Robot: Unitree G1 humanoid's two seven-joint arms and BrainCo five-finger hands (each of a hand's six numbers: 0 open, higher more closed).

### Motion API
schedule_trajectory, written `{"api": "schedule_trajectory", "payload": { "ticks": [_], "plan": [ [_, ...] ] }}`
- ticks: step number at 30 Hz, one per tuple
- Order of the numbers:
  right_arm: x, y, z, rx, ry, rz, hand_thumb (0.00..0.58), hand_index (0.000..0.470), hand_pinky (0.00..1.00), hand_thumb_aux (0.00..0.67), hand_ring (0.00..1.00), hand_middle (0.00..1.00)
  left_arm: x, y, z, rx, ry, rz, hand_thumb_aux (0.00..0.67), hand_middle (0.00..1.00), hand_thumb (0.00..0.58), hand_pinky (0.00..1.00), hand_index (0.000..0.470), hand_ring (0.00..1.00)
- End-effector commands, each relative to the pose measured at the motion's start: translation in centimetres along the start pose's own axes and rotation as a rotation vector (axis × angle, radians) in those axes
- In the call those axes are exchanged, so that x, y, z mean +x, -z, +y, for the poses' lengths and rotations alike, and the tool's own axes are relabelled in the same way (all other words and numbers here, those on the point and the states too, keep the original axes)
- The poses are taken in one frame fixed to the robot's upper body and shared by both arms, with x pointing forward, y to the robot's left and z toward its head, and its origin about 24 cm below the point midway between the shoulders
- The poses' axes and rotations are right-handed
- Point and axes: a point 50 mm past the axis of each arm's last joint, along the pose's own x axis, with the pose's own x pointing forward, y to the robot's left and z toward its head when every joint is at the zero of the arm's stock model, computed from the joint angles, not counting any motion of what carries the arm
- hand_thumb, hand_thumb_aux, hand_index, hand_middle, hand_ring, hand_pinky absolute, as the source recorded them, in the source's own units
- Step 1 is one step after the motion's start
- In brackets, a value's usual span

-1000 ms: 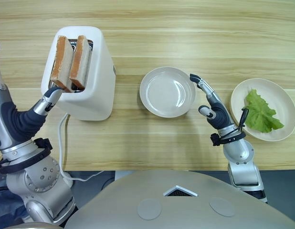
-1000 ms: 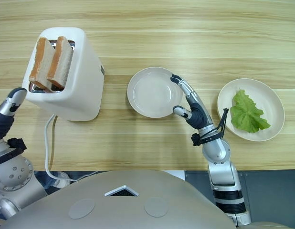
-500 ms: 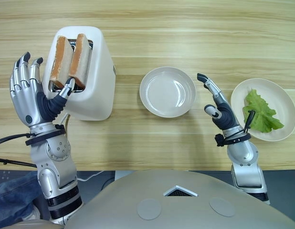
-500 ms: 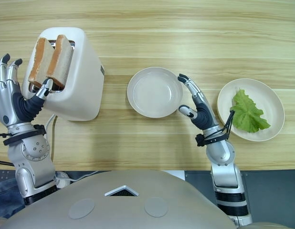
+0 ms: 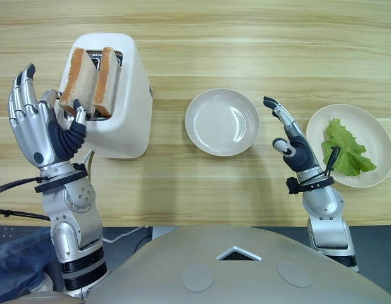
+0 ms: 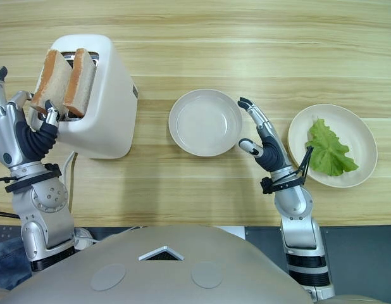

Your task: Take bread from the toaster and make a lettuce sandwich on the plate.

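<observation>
Left eye view: got white toaster (image 5: 123,95) at upper left on wooden table (image 5: 246,38), two bread slices standing in the slots, tops well out. Seeing left hand (image 5: 40,130) at left edge, just beside the toaster, thumb and one finger pinched on lower end of left slice (image 5: 76,76), other fingers spread wide and pointing up. Right slice (image 5: 107,73) just beside it, untouched. Middle plate (image 5: 222,123) at centre, well apart from the toaster. Right hand (image 5: 295,144) right of centre, between middle plate and second plate (image 5: 372,126) at right edge, fingers straight and wide, thumb out, holding nothing. Can't tell if fingertips touch the middle plate's rim. Lettuce (image 5: 345,149) lying flat on second plate.

Right eye view: same layout, shifted toward frame left. Left hand (image 6: 21,136) at far left edge, pinch on left slice (image 6: 49,79) confirmed, slice tilted left. Right hand (image 6: 268,149) upright and wide open, near the rim of middle plate (image 6: 205,123), apart from second plate (image 6: 357,130)
</observation>
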Motion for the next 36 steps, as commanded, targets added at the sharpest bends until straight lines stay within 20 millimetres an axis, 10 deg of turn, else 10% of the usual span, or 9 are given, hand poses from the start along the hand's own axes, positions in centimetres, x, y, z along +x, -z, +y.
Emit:
{"api": "schedule_trajectory", "payload": {
  "ticks": [1, 2, 3, 4, 12, 19, 27, 36],
  "plan": [
    [0.0, 0.3, 0.1, 0.002, -0.003, 0.011, 0.000, 0.000, 0.00, 0.000, 0.00, 0.00, 1.2, -1.9, 3.8, -0.083, -0.216, -0.065, 0.670, 0.00, 0.580, 0.00, 0.470, 0.00],
    [0.0, 0.3, 0.1, 0.003, -0.005, 0.011, 0.000, 0.000, 0.00, 0.000, 0.00, 0.00, 1.5, -2.5, 4.8, -0.102, -0.270, -0.092, 0.670, 0.00, 0.580, 0.00, 0.470, 0.00],
    [0.0, 0.3, 0.2, 0.003, -0.005, 0.012, 0.000, 0.000, 0.00, 0.000, 0.00, 0.00, 1.7, -3.0, 5.8, -0.118, -0.314, -0.118, 0.670, 0.33, 0.580, 0.33, 0.470, 0.33],
    [0.1, 0.3, 0.2, 0.004, -0.005, 0.012, 0.000, 0.000, 0.00, 0.000, 0.00, 0.00, 1.9, -3.6, 6.8, -0.143, -0.359, -0.144, 0.670, 1.00, 0.580, 1.00, 0.470, 1.00],
    [0.6, 0.1, -0.2, 0.006, 0.024, -0.008, 0.000, 0.000, 0.00, 0.000, 0.00, 0.00, 1.8, -8.0, 9.5, -0.661, -0.438, -0.305, 0.670, 1.00, 0.580, 1.00, 0.470, 1.00],
    [1.9, -1.6, -6.1, -0.116, 0.240, -0.035, 0.000, 0.000, 0.00, 0.000, 0.00, 0.00, -1.1, -15.6, 1.2, -1.317, 0.289, -0.254, 0.670, 1.00, 0.580, 1.00, 0.470, 1.00],
    [0.6, 3.1, -13.2, -0.542, 0.236, 0.342, 0.000, 0.000, 0.00, 0.000, 0.00, 0.00, -4.1, -19.1, -6.0, -1.371, 0.600, -0.154, 0.670, 1.00, 0.580, 1.00, 0.470, 1.00],
    [-2.2, 9.3, -14.6, -0.871, 0.050, 0.547, 0.000, 0.000, 0.00, 0.000, 0.00, 0.00, -3.9, -20.6, -11.3, -1.355, 0.622, -0.095, 0.670, 1.00, 0.580, 1.00, 0.470, 1.00]
  ]
}}
